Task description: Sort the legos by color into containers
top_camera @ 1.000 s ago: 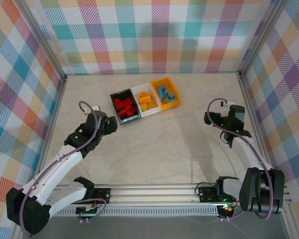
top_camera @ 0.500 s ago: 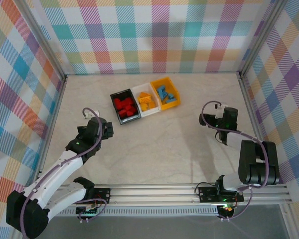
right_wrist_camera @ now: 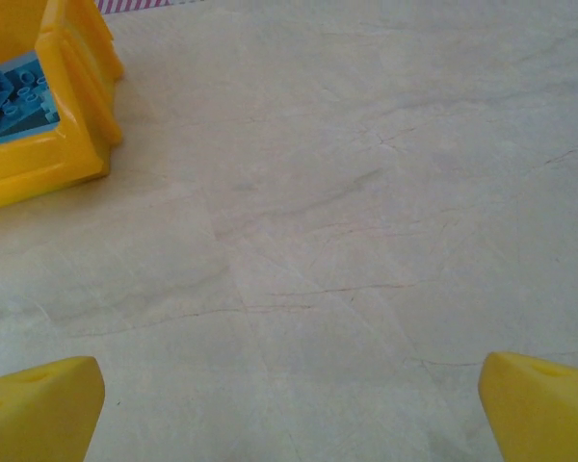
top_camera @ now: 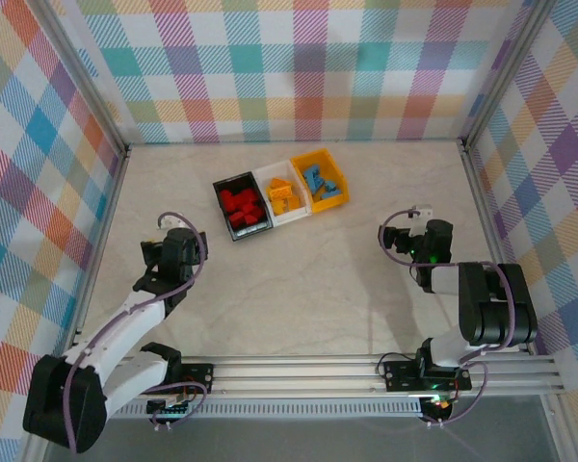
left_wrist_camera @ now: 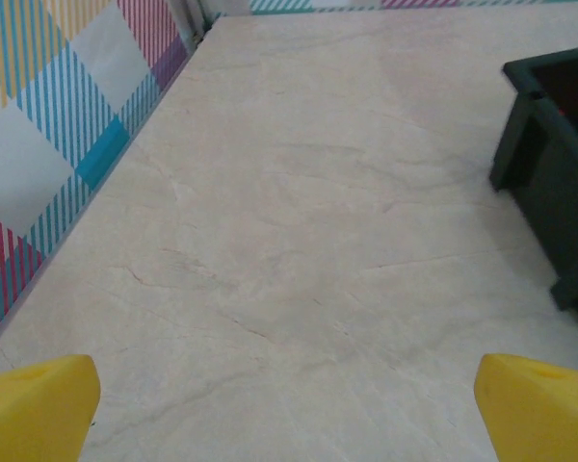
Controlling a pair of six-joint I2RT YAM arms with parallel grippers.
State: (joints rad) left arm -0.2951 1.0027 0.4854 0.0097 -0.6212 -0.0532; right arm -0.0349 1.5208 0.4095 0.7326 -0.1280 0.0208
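Top view: the three bins sit joined in a slanted row toward the far middle of the table [top_camera: 299, 298]. The black bin [top_camera: 223, 210] has the red legos [top_camera: 243, 205], the white bin [top_camera: 267, 177] has the orange legos [top_camera: 284, 196], and the yellow bin [top_camera: 336, 173] has the blue legos [top_camera: 320, 183]. Every lego I can make out is inside a bin. The left gripper [top_camera: 171, 248] is on the near-left side of the black bin, well apart from it. The right gripper [top_camera: 395, 241] is off to the near-right of the yellow bin, also well apart. Honestly can't read the jaws from up here, too small and dark.

Left wrist: the left gripper [left_wrist_camera: 289, 395] has its yellow fingertips [left_wrist_camera: 39, 404] down in the two bottom corners. They're spread wide with just bare table between them, so it's open and holding nothing. The black bin [left_wrist_camera: 544, 183] pokes in at the right edge with a sliver of red showing inside. The plaid wall [left_wrist_camera: 67, 144] runs along the left.

Right wrist: same deal. The right gripper [right_wrist_camera: 289, 399] has its fingertips [right_wrist_camera: 39, 404] far apart, open and empty over the table. A corner of the yellow bin [right_wrist_camera: 53, 159] is at upper left, with blue legos [right_wrist_camera: 14, 91] lying inside.
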